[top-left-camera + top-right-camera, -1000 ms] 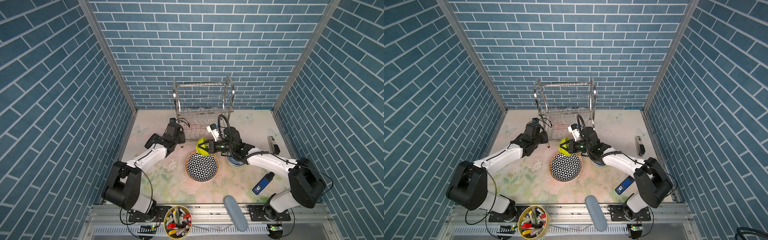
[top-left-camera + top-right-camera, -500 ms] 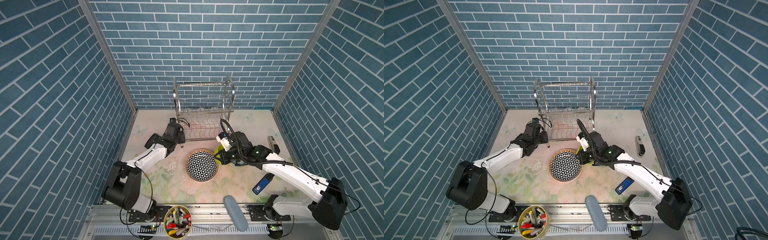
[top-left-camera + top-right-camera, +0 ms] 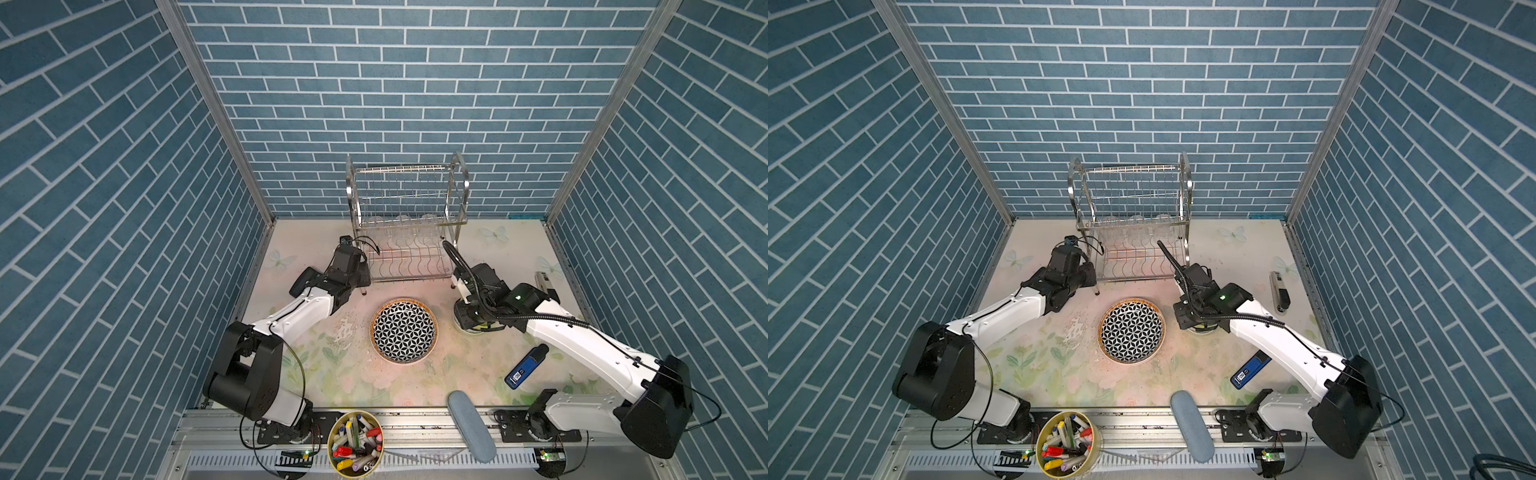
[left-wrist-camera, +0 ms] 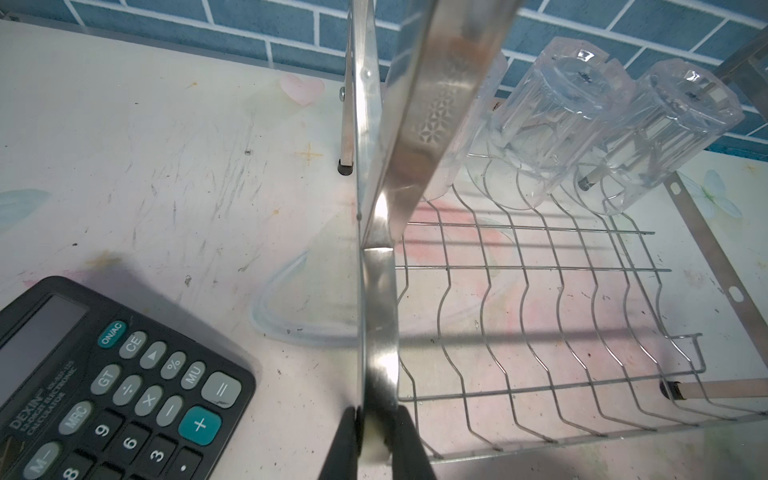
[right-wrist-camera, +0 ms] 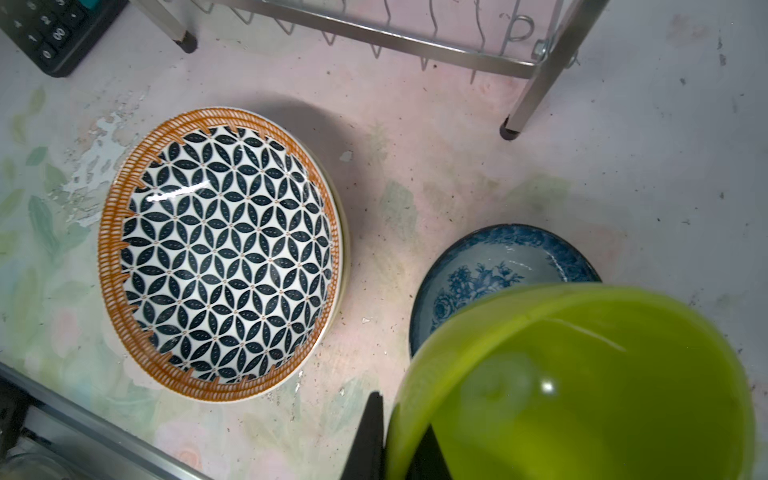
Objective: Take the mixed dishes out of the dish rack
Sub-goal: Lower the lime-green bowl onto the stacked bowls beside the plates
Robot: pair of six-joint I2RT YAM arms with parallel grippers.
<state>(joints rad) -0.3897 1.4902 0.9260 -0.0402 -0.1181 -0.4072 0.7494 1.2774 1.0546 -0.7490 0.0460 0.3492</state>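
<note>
the step in hand looks like nesting: the right gripper, pinching the rim of the lime bowl, holds it just above the blue-on-white bowl, right of the star plate. next, lower and let go. farther off, the left gripper clamps the near-left frame of the dish rack; three tumblers lie at its far side.

Both top views high overhead looking down, left wrist view close behind left gripper facing dish rack, right wrist view close behind right gripper, lime bowl nearest, star-patterned plate ahead, shared with both top views.
</note>
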